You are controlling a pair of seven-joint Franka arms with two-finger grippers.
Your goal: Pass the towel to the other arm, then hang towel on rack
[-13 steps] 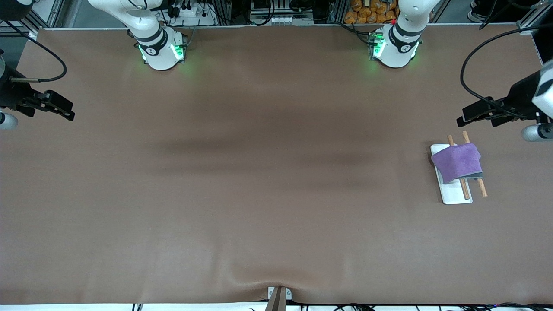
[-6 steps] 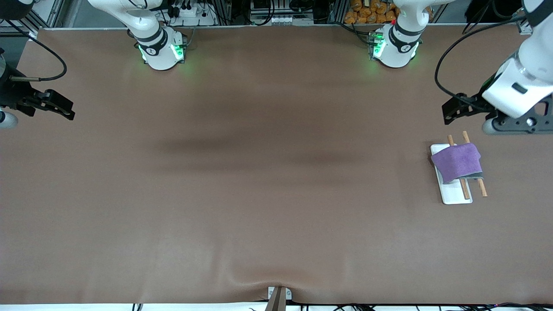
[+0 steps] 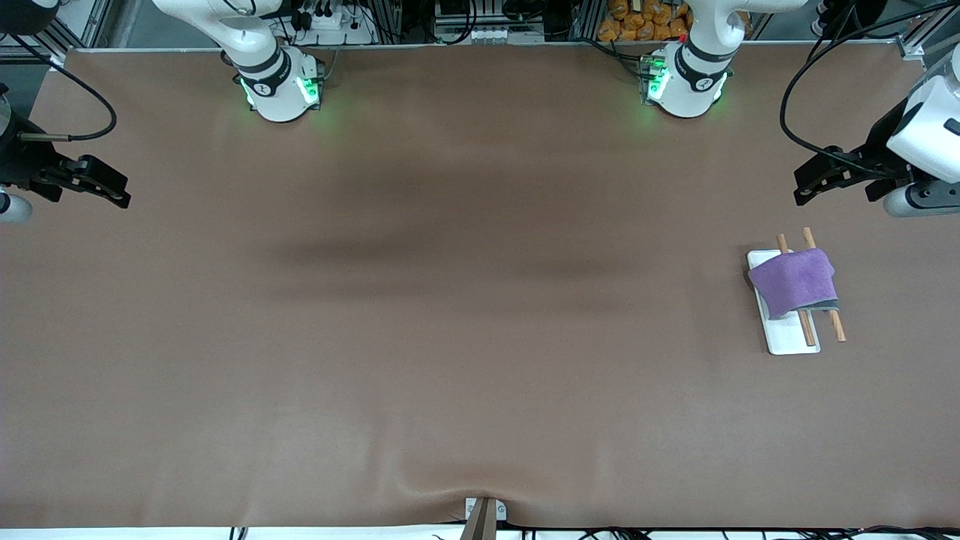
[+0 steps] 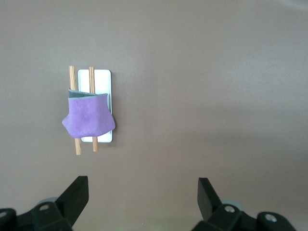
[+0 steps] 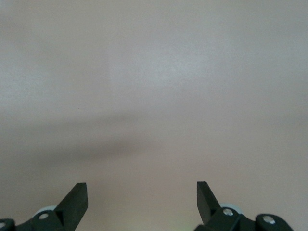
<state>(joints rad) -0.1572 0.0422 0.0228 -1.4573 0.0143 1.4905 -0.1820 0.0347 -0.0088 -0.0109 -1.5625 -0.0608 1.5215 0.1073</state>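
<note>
The purple towel (image 3: 793, 281) hangs draped over both wooden rods of the rack (image 3: 787, 337), toward the left arm's end of the worktop (image 3: 450, 300). The left tool (image 3: 814, 180) hovers above the worktop near the rack, fingers spread and empty; the right tool (image 3: 105, 187) waits at its own end, also spread

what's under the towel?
The towel drapes over the rack's two wooden rods, above the white base. Rod ends and both ends of the base show past the cloth. The covered stretch of rods, and any crossbar there, can't be seen.
</note>
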